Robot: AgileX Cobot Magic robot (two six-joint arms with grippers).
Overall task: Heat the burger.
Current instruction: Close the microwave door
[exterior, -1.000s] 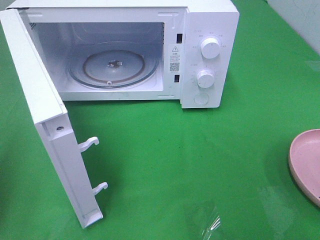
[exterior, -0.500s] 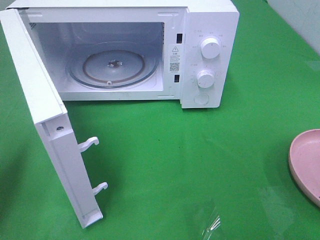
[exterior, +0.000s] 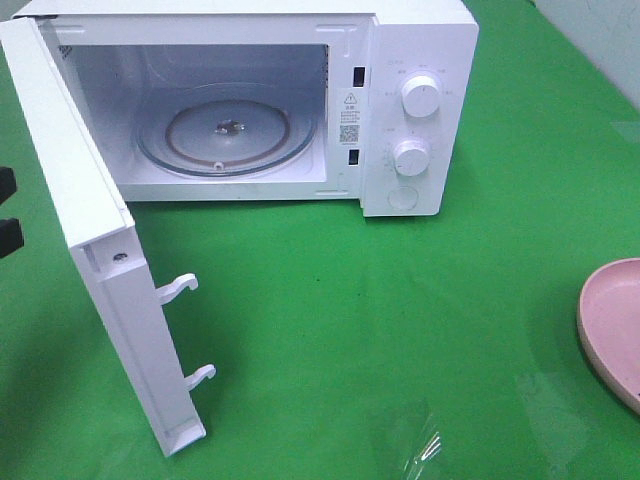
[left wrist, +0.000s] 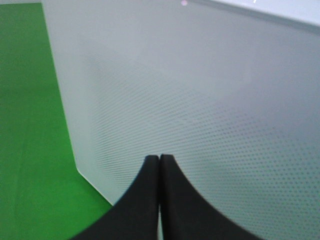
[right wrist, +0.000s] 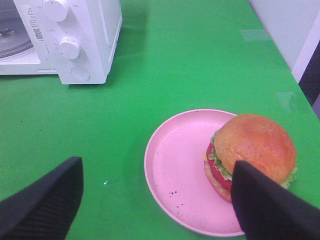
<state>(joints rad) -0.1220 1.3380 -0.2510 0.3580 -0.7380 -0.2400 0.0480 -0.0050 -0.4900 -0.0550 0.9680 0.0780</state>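
Green cloth (exterior: 330, 300) covers the table; from the high camera, a white microwave (exterior: 420, 110) sits at twelve o'clock, its door (exterior: 90, 250) swung wide toward nine and the glass turntable (exterior: 228, 130) bare. A pink plate (exterior: 615, 325) peeks in at three o'clock. The left wrist view shows the left gripper (left wrist: 159, 162), fingers pressed together, facing the dotted door panel. In the right wrist view, the right gripper (right wrist: 157, 192) is spread wide above the plate, where the burger (right wrist: 252, 150) sits near the rim.

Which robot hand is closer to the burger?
The right gripper. It hangs open above the pink plate holding the burger. The left gripper is shut, over by the microwave door, away from it.
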